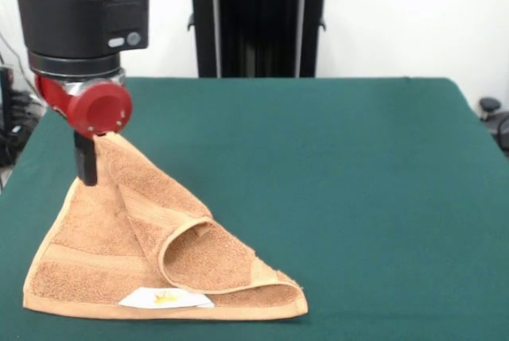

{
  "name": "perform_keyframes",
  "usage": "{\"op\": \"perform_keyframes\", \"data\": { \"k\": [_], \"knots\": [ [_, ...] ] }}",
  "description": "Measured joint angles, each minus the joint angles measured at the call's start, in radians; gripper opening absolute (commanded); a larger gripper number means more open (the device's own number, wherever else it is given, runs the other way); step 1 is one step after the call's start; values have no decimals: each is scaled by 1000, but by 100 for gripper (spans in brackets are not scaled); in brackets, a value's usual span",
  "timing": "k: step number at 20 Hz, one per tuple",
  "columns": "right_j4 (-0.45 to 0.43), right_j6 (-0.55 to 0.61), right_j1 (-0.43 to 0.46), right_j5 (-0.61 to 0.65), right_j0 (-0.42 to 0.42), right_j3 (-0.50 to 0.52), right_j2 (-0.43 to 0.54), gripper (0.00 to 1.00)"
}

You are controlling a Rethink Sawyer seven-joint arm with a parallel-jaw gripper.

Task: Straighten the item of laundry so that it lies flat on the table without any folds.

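The item of laundry [135, 246] is an orange-tan terry towel at the front left of the green table [334, 166]. One corner of it is lifted up into a peak, and the cloth drapes down from there in a fold that curls open near the middle. Its lower edge rests on the table, with a small white label [165, 299] bearing a yellow mark. My gripper [89, 158] hangs at the left, above the towel, and is shut on the raised corner. One black finger [85, 162] shows beside the cloth.
Behind the table stands a black pedestal [258, 19] against a white wall. Dark equipment sits past the table's right edge [495, 114] and cables lie at the far left [12, 118].
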Motion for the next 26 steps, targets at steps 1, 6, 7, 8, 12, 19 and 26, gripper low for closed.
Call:
{"op": "perform_keyframes", "data": {
  "k": [1, 6, 7, 8, 12, 19, 26],
  "knots": [
    [0, 0, 0, 0, 3, -1, 0, 0],
    [0, 0, 3, 0, 31, -7, 0, 0],
    [0, 0, 4, 0, 35, -8, 0, 0],
    [0, 0, 9, 0, 43, -12, 0, 0],
    [0, 0, 23, 0, 52, -17, 0, 0],
    [0, 0, 48, 1, 56, -24, 0, 0],
    [0, 0, 61, 11, 63, -24, 0, 0]
  ]
}}
